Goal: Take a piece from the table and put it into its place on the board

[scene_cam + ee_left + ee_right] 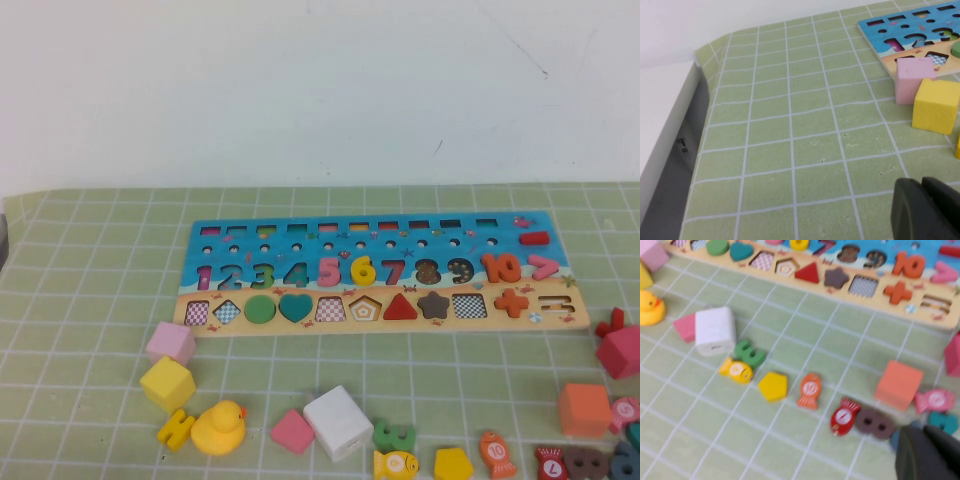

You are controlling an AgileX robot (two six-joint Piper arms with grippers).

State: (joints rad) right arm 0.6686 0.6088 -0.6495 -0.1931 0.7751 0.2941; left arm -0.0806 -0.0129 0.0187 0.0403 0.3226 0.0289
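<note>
– Starting nearest you, where do the two arms sit?

– Neither shows in the high view. The left gripper (pixel 925 212) is a dark shape at the lower right of its wrist view, over bare green mat (pixel 790 150). The right gripper (pixel 927 455) sits at the lower right of its own view, above the loose pieces. Both are closed.

– Which piece would you go for?

– The yellow pentagon (pixel 453 463), lying flat on the mat at the bottom edge of the high view, right of centre, between a yellow fish (pixel 395 464) and an orange fish (pixel 497 452). It looks thin, stiff and light, probably painted wood, so likely a bit slick.

– Where do you take hold?

– Across its outer edges, low against the mat. No two sides are parallel, so I would expect it to twist if you pinch off-centre.

– And its place?

– Farther up, on the board (pixel 380 232): the pentagon slot (pixel 365 308) in the lower row, between a checkered trapezoid slot (pixel 330 308) and the red triangle (pixel 400 307).
</note>
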